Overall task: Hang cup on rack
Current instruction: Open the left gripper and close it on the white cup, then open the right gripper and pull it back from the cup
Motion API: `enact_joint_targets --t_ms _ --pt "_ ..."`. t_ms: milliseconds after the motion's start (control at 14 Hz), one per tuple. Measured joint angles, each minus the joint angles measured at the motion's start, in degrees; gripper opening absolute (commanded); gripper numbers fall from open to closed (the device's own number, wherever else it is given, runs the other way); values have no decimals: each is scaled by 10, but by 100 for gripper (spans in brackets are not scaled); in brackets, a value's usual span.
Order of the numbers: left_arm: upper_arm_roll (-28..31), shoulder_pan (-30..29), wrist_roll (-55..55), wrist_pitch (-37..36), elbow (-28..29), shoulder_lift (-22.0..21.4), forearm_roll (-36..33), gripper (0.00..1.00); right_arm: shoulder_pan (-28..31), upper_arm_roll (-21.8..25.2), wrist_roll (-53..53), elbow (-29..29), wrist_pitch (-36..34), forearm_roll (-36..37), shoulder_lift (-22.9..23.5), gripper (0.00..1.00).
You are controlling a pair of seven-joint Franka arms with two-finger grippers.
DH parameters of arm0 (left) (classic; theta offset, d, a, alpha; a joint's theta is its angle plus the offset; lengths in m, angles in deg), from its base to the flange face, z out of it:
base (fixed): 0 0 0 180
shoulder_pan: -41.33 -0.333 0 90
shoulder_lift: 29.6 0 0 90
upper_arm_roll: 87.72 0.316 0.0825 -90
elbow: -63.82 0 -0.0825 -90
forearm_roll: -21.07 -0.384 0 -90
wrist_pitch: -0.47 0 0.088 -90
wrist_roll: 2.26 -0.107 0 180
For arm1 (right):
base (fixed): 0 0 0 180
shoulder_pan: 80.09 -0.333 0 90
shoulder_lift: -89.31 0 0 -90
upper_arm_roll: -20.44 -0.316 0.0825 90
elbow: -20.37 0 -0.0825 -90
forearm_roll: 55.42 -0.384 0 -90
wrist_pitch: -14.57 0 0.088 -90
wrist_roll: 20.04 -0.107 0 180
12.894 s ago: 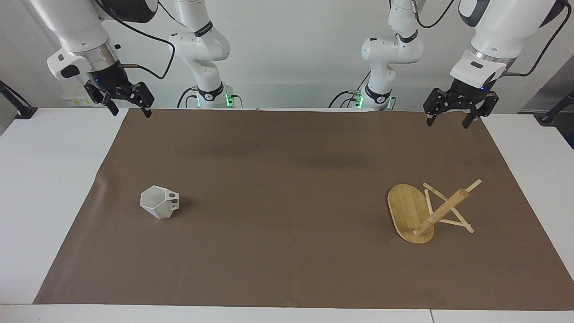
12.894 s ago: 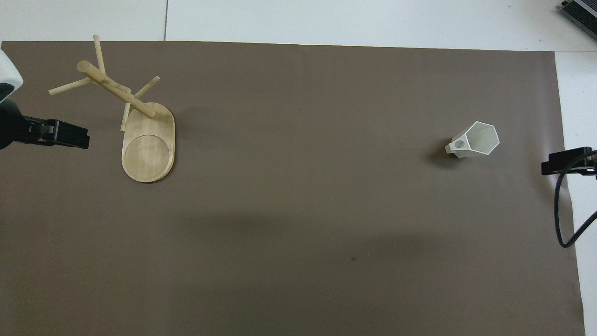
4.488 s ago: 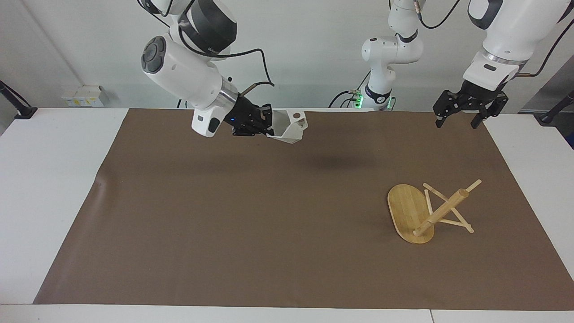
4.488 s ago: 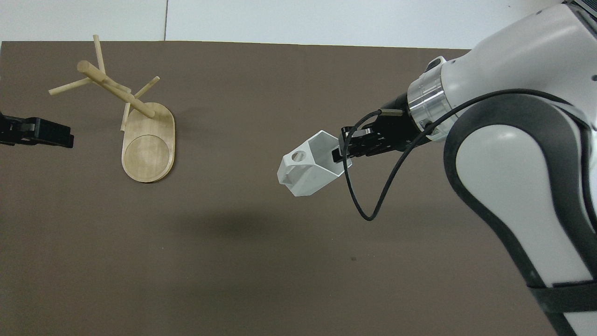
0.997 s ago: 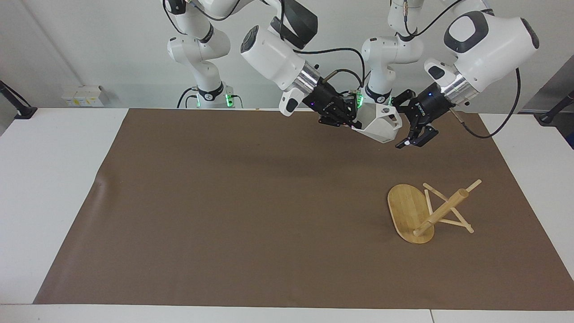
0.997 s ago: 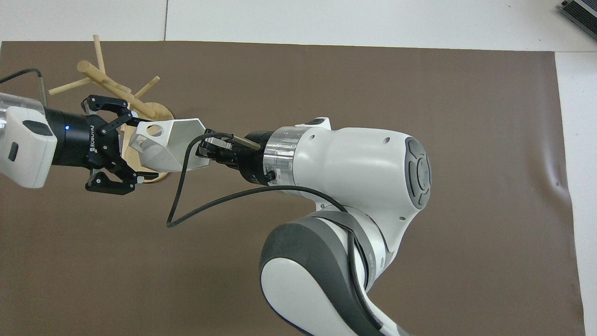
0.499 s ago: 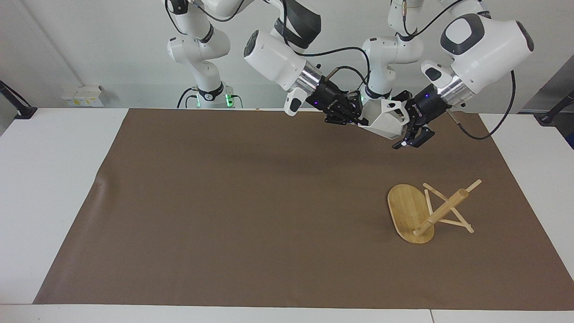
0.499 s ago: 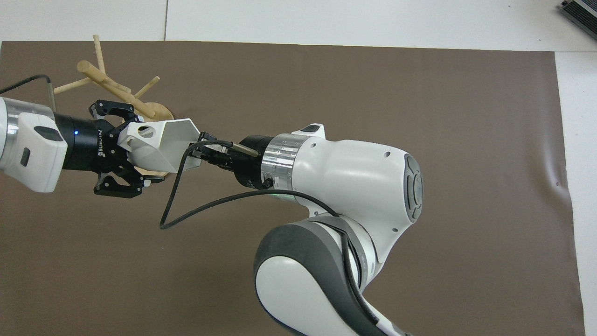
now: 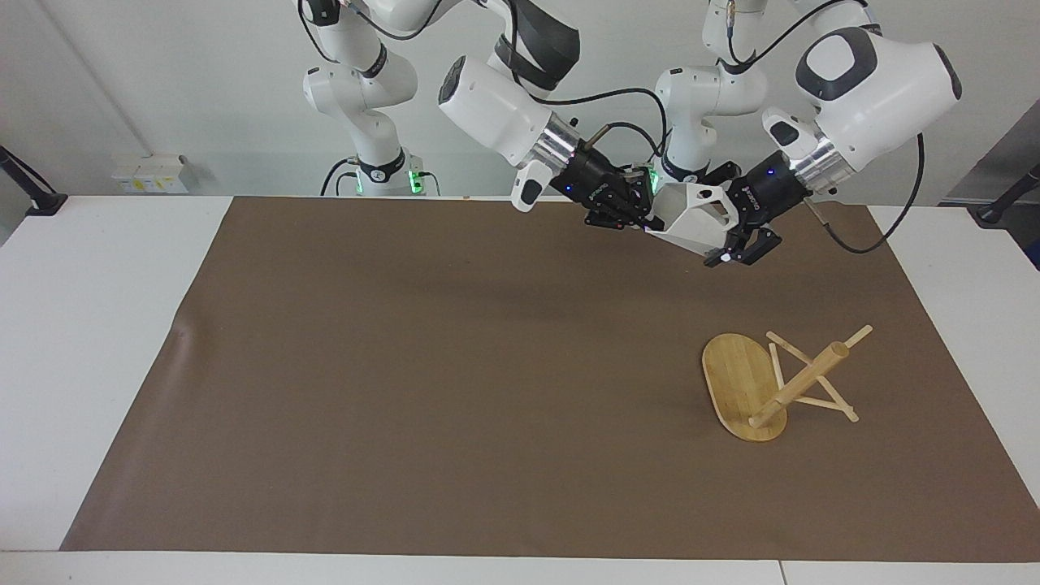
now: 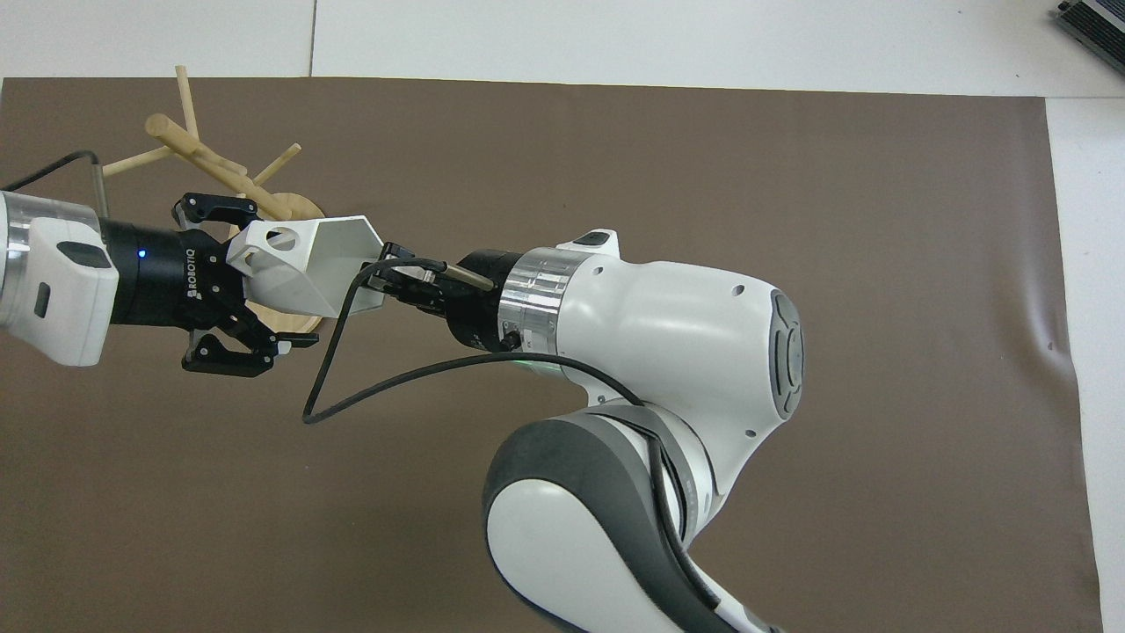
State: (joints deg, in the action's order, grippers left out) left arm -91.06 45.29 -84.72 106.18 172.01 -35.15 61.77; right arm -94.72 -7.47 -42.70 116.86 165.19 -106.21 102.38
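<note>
Mid-handover, by the look of it. Right gripper is clamped on the rim of the cup, holding it in the air, upper centre-right of the facing view. Left gripper has its jaws spread wide around the cup's base end, one finger above, one below; I can't tell if either touches yet.

The rack stands low in the facing view's right part, toward the left arm's end of the table, post leaning, pegs sticking out at angles. In the overhead view the cup covers part of its base.

To do it well, I'd say: close left on flat facets, clear of the handle and its hole, confirm grip, only then release right and back it straight out.

Room: the brown mat is bare across centre and lower frame, so right has an easy retreat. Tight spot is the pegs; approach them from above.
</note>
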Motion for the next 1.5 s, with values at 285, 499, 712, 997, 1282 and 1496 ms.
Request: enact_joint_targets --t_ms 285,499,712,997,1282,1496 --pt "5 -6 -6 -13 1 -1 36 100 -1 0 0 0 0 -1 -3 0" --pt "6 -17 -17 -33 2 -1 55 96 -3 -2 0 0 0 -4 -3 0" --pt "7 -24 -21 -44 2 -2 68 91 -3 -4 0 0 0 -6 -3 0" --pt "7 -36 -22 -57 2 -3 78 64 -5 -6 0 0 0 -7 -4 0" --pt "7 -47 -34 -75 2 -4 80 0 -7 -7 0 -1 1 -13 -4 0" --pt "6 -50 -35 -79 2 -5 80 0 -7 -7 -1 -1 1 -15 -4 0"
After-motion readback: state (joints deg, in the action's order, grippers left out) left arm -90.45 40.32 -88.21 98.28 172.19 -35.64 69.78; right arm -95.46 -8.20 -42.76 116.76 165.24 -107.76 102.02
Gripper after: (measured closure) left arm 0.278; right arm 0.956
